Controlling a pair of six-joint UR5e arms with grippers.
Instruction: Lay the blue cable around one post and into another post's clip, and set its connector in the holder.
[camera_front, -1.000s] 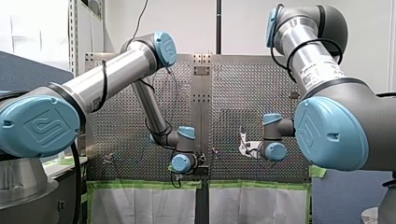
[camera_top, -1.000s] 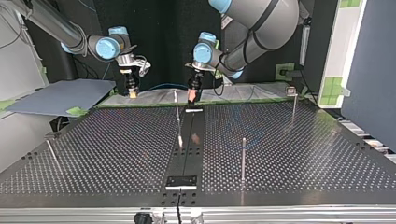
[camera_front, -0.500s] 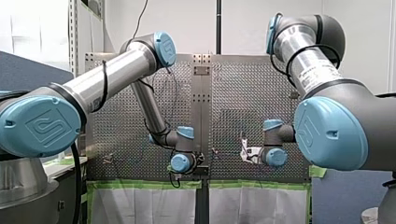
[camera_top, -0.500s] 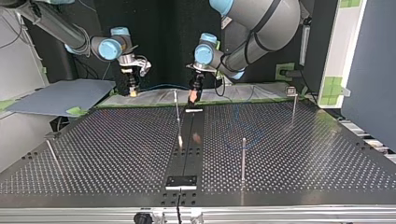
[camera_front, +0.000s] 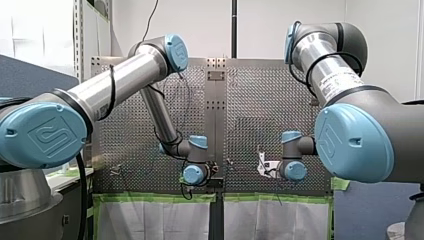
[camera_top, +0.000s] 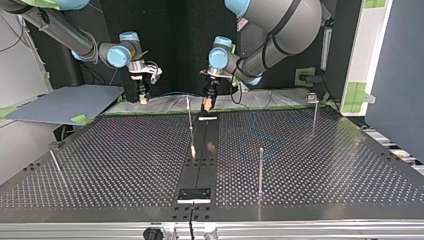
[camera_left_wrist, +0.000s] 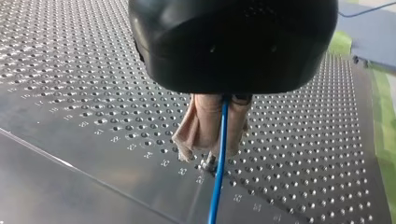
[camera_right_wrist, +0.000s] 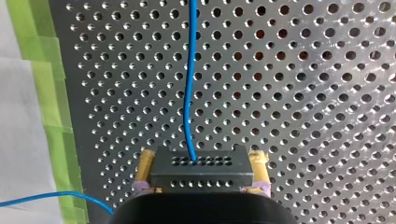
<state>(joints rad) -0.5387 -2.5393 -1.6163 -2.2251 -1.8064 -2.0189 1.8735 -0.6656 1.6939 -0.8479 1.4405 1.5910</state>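
Counter (camera_top: 310, 165) of perforated metal fills the top view, a dark strip (camera_top: 210, 165) running down its middle and four thin posts (camera_top: 260, 167) standing upright, well apart.

Left arm (camera_top: 280, 25) comes in at that view's right and right arm (camera_top: 60, 32) at its left. Both reach down near the counter's far edge.

Left end effector (camera_left_wrist: 212, 147) hangs just above the counter at the far end of the dark strip. Its beige pads (camera_left_wrist: 201, 121) are pressed together on the blue cable (camera_left_wrist: 218, 182), which drops out between them toward the perforated surface.

Right end effector (camera_right_wrist: 201, 175) hangs apart from the left one, over the holes and beside a band of green tape (camera_right_wrist: 44, 70). Its yellow pads (camera_right_wrist: 145, 163) pinch a dark connector (camera_right_wrist: 201, 163) from both sides.

In the right wrist view the cable leaves the connector's face and runs ahead over the counter. Another stretch of it crosses the tape and a white sheet (camera_right_wrist: 21, 140) beside the end effector.
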